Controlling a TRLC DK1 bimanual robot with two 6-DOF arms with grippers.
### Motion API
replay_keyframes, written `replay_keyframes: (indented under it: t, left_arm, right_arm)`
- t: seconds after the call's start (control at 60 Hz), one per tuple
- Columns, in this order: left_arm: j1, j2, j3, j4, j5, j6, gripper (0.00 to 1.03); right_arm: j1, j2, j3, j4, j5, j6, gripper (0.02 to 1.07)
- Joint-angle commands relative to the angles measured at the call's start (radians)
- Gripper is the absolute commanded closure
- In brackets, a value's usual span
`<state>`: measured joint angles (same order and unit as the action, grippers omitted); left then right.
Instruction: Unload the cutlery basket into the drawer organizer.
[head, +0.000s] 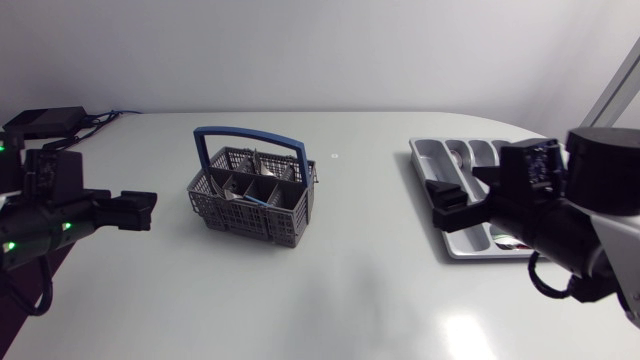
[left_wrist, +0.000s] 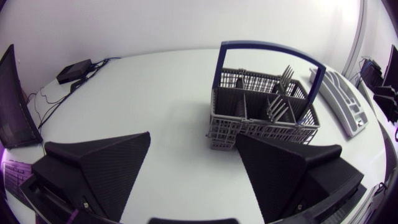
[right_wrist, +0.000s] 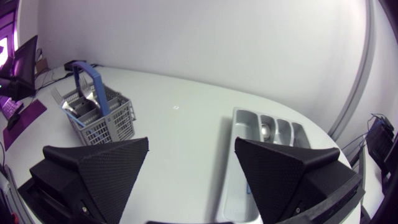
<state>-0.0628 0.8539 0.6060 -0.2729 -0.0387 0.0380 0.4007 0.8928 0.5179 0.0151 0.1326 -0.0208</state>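
A grey cutlery basket (head: 251, 198) with a blue handle (head: 250, 135) stands on the white table, with forks upright in its compartments. It also shows ahead of my left gripper (left_wrist: 193, 155) as the basket (left_wrist: 264, 118), forks (left_wrist: 283, 93) standing in it. The grey drawer organizer (head: 452, 160) lies at the right, partly hidden by my right arm. My left gripper (head: 135, 211) hangs open left of the basket. My right gripper (head: 455, 205) is open over the organizer (right_wrist: 264, 134), which holds a spoon (right_wrist: 266, 130). The basket (right_wrist: 99, 118) sits far ahead of my right gripper (right_wrist: 193, 158).
A small black box with cables (head: 45, 122) lies at the table's back left corner. Bare white tabletop stretches between the basket and the organizer, and in front of both.
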Motion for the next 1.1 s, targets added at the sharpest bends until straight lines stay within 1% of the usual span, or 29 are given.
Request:
replay_keyframes:
  t: [0.0,0.017,0.033,0.1,0.183,0.25,0.267,0.283,0.333,0.4,0.467,0.517,0.55,0.6,0.683,0.783,0.817,0.85,0.9,0.95,0.967,1.017,1.083]
  left_arm:
    - [0.0,0.077,0.061,-0.023,0.014,0.072,0.07]
    - [0.0,0.079,0.061,-0.023,0.017,0.072,0.07]
    - [0.001,0.091,0.066,-0.023,0.051,0.077,0.07]
    - [0.001,0.126,0.084,-0.025,0.118,0.079,0.07]
    - [0.003,0.155,0.098,-0.022,0.157,0.094,0.07]
    - [0.015,0.186,0.1,0.011,0.203,0.106,0.07]
    - [0.018,0.191,0.1,0.017,0.214,0.109,0.07]
    - [0.029,0.2,0.101,0.024,0.241,0.112,0.07]
    - [0.047,0.217,0.101,0.035,0.278,0.112,0.07]
    - [0.058,0.241,0.1,0.049,0.301,0.12,0.08]
    - [0.066,0.251,0.094,0.064,0.318,0.126,0.08]
    - [0.073,0.251,0.083,0.086,0.342,0.132,0.08]
    - [0.075,0.249,0.083,0.087,0.35,0.134,0.08]
    - [0.077,0.238,0.083,0.087,0.358,0.134,0.08]
    - [0.095,0.226,0.078,0.09,0.396,0.134,0.08]
    - [0.1,0.223,0.074,0.095,0.405,0.132,0.08]
    - [0.1,0.223,0.072,0.095,0.405,0.132,0.08]
    - [0.1,0.223,0.067,0.101,0.405,0.126,0.08]
    - [0.097,0.221,0.066,0.104,0.405,0.123,0.08]
    - [0.092,0.221,0.057,0.115,0.405,0.12,0.08]
    - [0.09,0.221,0.055,0.118,0.405,0.12,0.08]
    - [0.086,0.221,0.054,0.121,0.405,0.119,0.08]
    - [0.083,0.223,0.052,0.129,0.405,0.114,0.08]
  right_arm:
    - [0.056,0.115,0.091,-0.058,0.013,0.028,0.07]
    - [0.059,0.121,0.094,-0.061,0.013,0.028,0.07]
    - [0.086,0.163,0.128,-0.086,0.01,0.025,0.07]
    - [0.121,0.235,0.172,-0.099,-0.01,-0.031,0.07]
    - [0.15,0.325,0.226,-0.122,-0.028,-0.123,0.07]
    - [0.165,0.413,0.286,-0.129,-0.041,-0.142,0.07]
    - [0.167,0.426,0.297,-0.132,-0.05,-0.143,0.07]
    - [0.167,0.457,0.321,-0.135,-0.082,-0.143,0.07]
    - [0.168,0.503,0.357,-0.133,-0.146,-0.142,0.07]
    - [0.187,0.563,0.396,-0.11,-0.166,-0.142,0.07]
    - [0.208,0.629,0.424,-0.053,-0.166,-0.151,0.08]
    - [0.213,0.706,0.467,-0.012,-0.18,-0.151,0.13]
    - [0.217,0.741,0.492,-0.003,-0.191,-0.151,0.14]
    - [0.23,0.798,0.528,0.048,-0.188,-0.156,0.17]
    - [0.244,0.871,0.587,0.075,-0.185,-0.163,0.18]
    - [0.256,0.926,0.628,0.117,-0.183,-0.179,0.31]
    - [0.257,0.934,0.633,0.123,-0.182,-0.18,0.31]
    - [0.263,0.954,0.646,0.129,-0.183,-0.186,0.37]
    - [0.271,0.969,0.648,0.143,-0.182,-0.205,0.52]
    - [0.276,0.974,0.639,0.171,-0.177,-0.214,0.75]
    - [0.276,0.974,0.636,0.177,-0.177,-0.219,0.78]
    - [0.274,0.968,0.623,0.184,-0.179,-0.228,0.83]
    - [0.263,0.945,0.6,0.184,-0.194,-0.232,0.87]
